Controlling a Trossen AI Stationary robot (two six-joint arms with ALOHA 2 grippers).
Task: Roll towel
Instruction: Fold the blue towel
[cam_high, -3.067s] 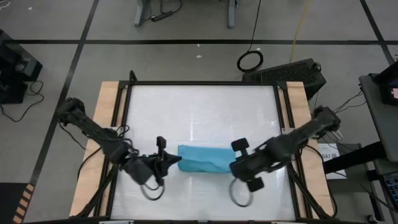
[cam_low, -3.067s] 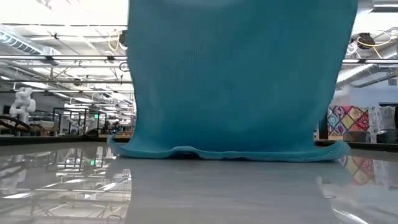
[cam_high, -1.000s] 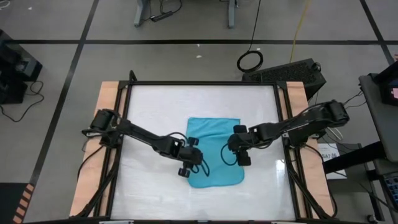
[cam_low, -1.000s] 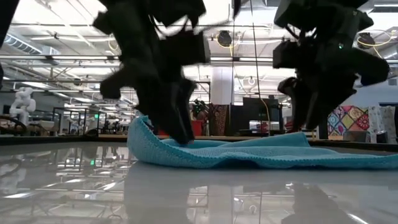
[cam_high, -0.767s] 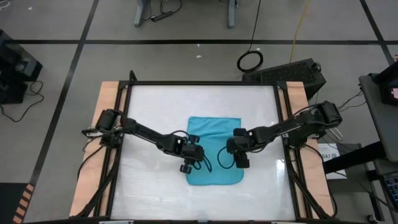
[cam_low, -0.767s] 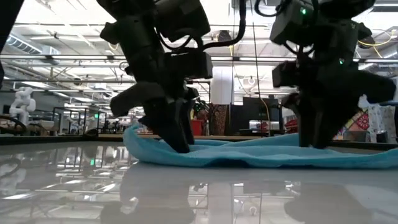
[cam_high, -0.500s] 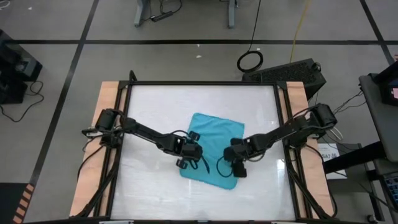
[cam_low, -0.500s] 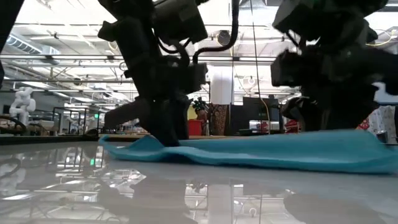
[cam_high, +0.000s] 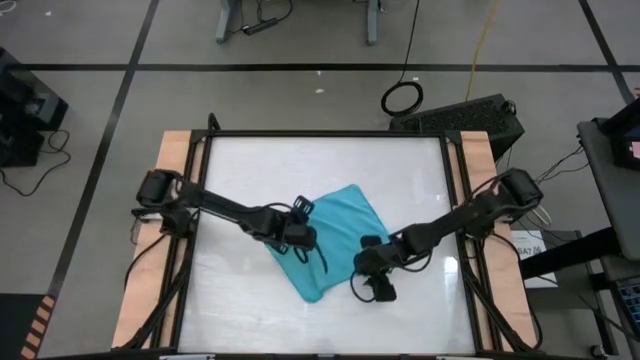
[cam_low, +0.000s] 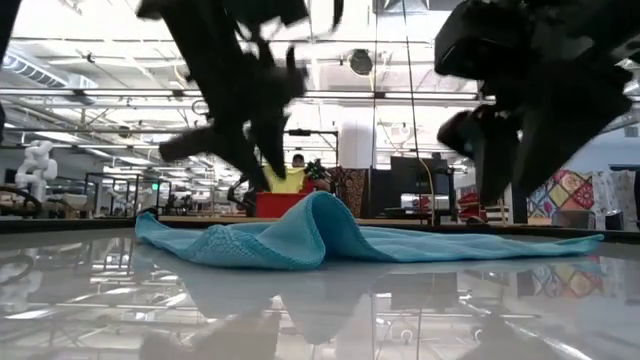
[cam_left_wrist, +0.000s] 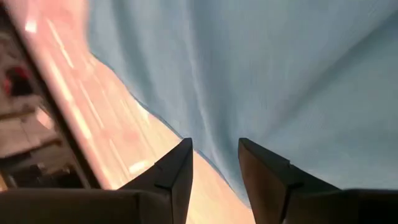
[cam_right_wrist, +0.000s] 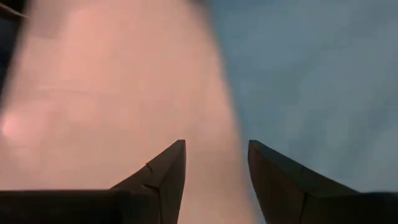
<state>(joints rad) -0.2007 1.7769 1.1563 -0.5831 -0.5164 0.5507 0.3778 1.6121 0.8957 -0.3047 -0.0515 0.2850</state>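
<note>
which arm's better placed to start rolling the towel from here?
Probably left. The left gripper is over the towel, open, cloth past its fingers in the wrist view. The right gripper, also open, sits off the towel's edge over bare table.

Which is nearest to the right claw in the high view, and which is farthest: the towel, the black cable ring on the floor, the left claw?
From the right claw, at the table's front right:
1. The towel, just beside it toward the table's middle.
2. The left claw, over the towel's left part.
3. The black cable ring, on the floor beyond the table's far edge.
</note>
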